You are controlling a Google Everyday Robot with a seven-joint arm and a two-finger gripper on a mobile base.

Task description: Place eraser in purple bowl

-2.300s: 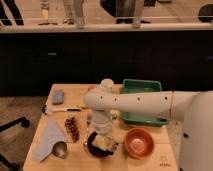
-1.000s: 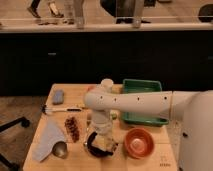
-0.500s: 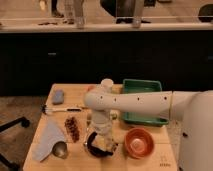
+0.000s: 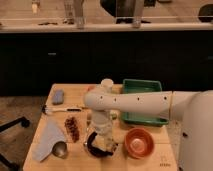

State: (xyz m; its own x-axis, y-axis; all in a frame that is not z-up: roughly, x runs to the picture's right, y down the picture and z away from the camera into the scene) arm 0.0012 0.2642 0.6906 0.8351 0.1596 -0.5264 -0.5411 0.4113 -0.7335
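Observation:
The purple bowl (image 4: 96, 148) is a small, very dark round bowl near the table's front edge, mostly covered by my arm. My gripper (image 4: 102, 141) points straight down into or just above the bowl. The white arm (image 4: 135, 103) reaches in from the right. A pale thing shows at the gripper's tip over the bowl; I cannot tell whether it is the eraser.
An orange-red bowl (image 4: 139, 142) sits right of the purple bowl. A green tray (image 4: 143, 87) stands behind it. A grey block (image 4: 58, 96), a brush (image 4: 62, 109), brown snacks (image 4: 72, 128), a bluish cloth (image 4: 48, 138) and a metal cup (image 4: 60, 149) lie on the left of the wooden table (image 4: 75, 90).

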